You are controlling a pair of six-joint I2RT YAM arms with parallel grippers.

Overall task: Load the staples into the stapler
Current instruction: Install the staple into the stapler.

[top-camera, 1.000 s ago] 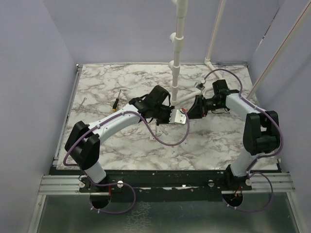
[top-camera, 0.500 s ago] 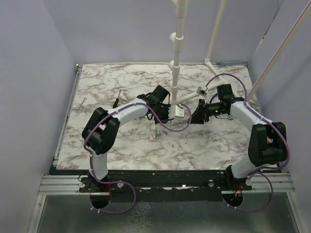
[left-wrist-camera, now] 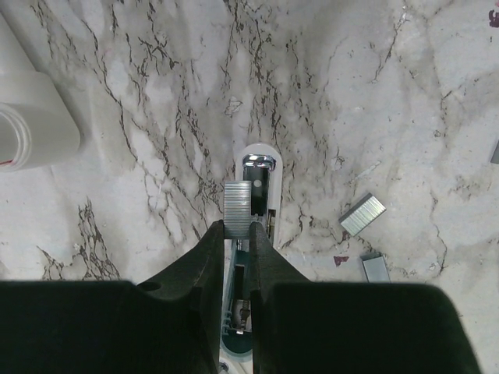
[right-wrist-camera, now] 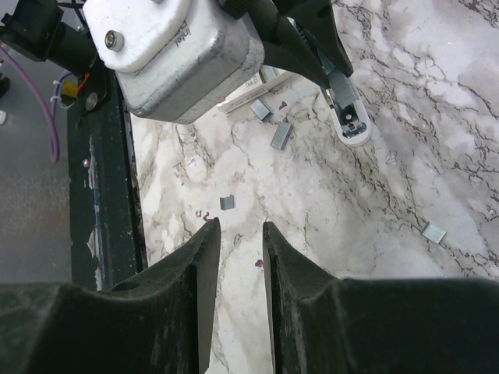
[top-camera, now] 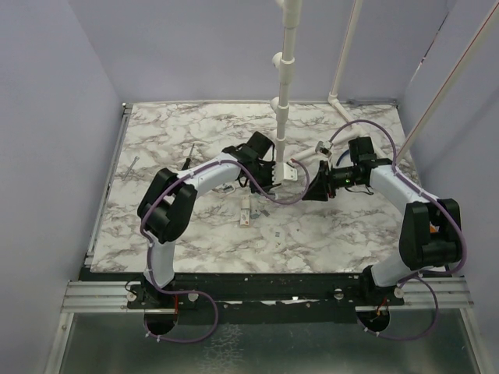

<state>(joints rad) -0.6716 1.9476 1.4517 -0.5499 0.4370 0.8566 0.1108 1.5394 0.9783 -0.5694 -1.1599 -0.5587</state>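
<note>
At the upper left of the left wrist view a white plastic fitting (left-wrist-camera: 27, 128) stands on the marbled surface (left-wrist-camera: 390, 93), well apart from the work. In the lower middle of that frame the left gripper (left-wrist-camera: 236, 228) is clamped on the staples (left-wrist-camera: 236, 201), a ribbed grey strip that sticks out past its fingertips. Directly beyond the strip lies the stapler (left-wrist-camera: 256, 156), opened up, with its white nose and bright metal tip pointing toward the top of the frame. Its teal part shows low between the fingers. The strip overlaps the stapler's open channel and runs along it. Whether it touches the channel or hangs above it cannot be told. To the right, two spare staple strips (left-wrist-camera: 362, 214) lie loose on the surface.

In the right wrist view the right gripper (right-wrist-camera: 239, 230) sits at the bottom middle of the frame, its jaws apart with only bare marble between them. It is well clear of the stapler, which shows at the upper right of that frame.

The step in hand looks like the insertion itself: the strip is lined up over the channel but is probably not yet seated. The next move likely calls for lowering the strip squarely into the channel, legs down and without tilt, then letting go. The stapler is small and light, so it may slide unless the free gripper steadies it.
</note>
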